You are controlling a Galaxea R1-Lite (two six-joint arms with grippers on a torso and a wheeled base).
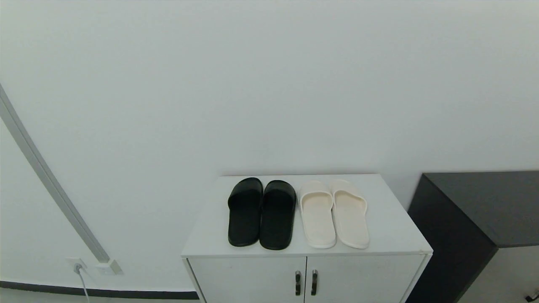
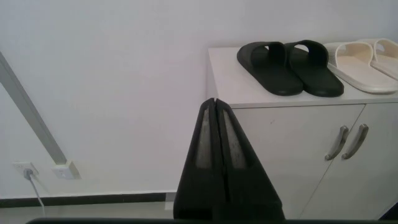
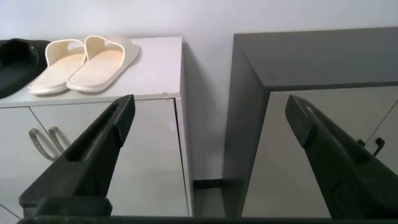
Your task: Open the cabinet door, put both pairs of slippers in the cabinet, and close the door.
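A white two-door cabinet stands against the wall, both doors shut, with two metal handles side by side at the middle. On its top lie a pair of black slippers on the left and a pair of cream slippers on the right. My left gripper is shut, fingers pressed together, in front of the cabinet's left side and apart from it; the black slippers show beyond it. My right gripper is open wide, off the cabinet's right front corner, with the cream slippers to one side.
A dark grey cabinet stands close to the right of the white one, with a narrow gap between. On the wall at lower left are a slanted cable duct and a socket with a plugged cord.
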